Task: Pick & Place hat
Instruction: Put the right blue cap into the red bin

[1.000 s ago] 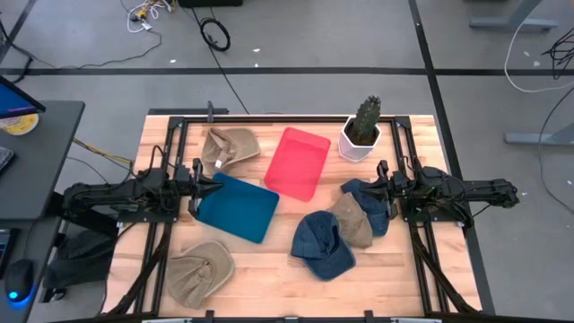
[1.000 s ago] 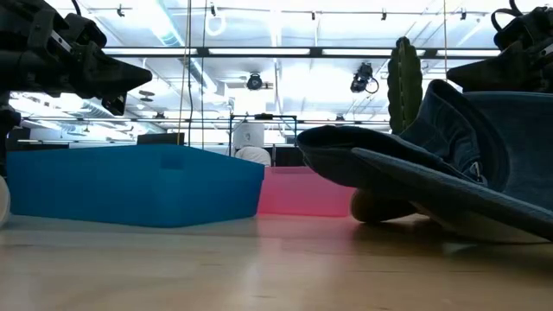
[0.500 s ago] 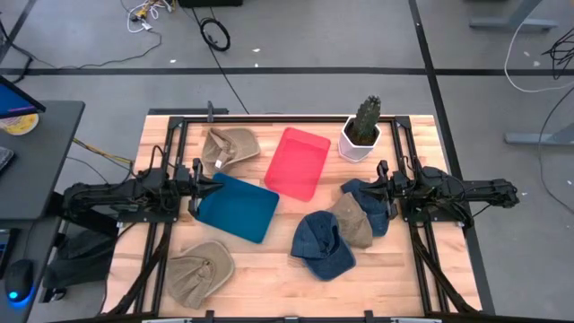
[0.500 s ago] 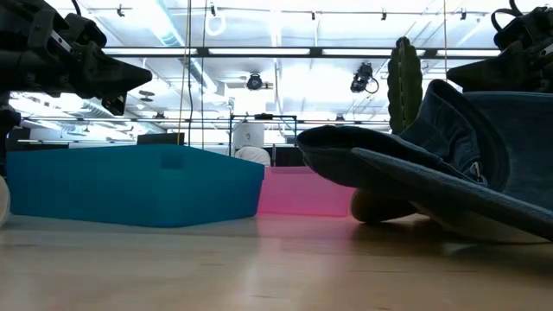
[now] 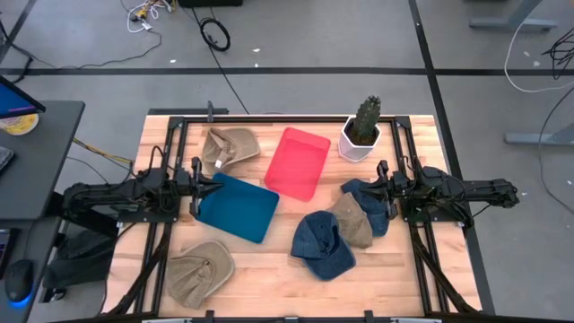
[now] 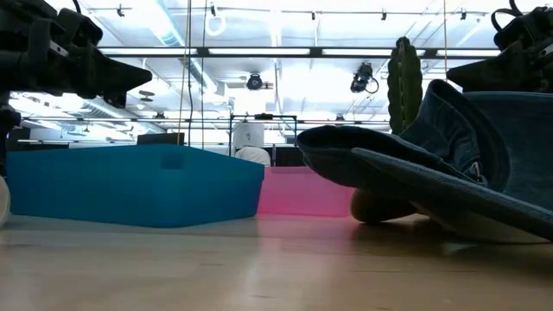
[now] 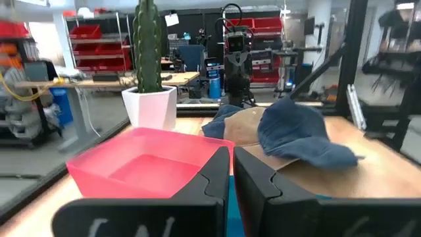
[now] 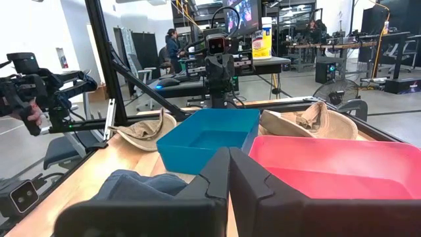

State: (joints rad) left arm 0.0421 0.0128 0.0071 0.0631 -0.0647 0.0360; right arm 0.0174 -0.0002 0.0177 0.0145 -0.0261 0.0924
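**Both arms waiting at the table edges, hats lying untouched**

Fingers on both arms are sitting clenched together with nothing between them, as I am seeing in each wrist view. My left gripper (image 5: pixel 218 182) is hovering at the left edge of the blue bin (image 5: pixel 237 207), and my right gripper (image 5: pixel 367 191) is hanging just beside the cluster of hats on the right side of the table (image 5: pixel 269 260).

I am looking at five hats. A tan hat (image 5: pixel 228 145) is lying at the far left, next to the red bin (image 5: pixel 297 162). Another tan hat (image 5: pixel 198 272) is resting near the front left corner. On the right, a blue denim hat (image 5: pixel 323 244) is lying in front, touching a tan hat (image 5: pixel 353 220), which is overlapping a second blue hat (image 5: pixel 369 204) closest to my right gripper.

A cactus in a white pot (image 5: pixel 361 131) is standing at the far right, near the red bin. In the low view, the blue denim hat (image 6: pixel 449 168) is filling the right side, with the blue bin (image 6: pixel 134 184) on the left and the red bin (image 6: pixel 302 192) behind it.

A person (image 8: pixel 172 45) is standing in the room beyond the table.
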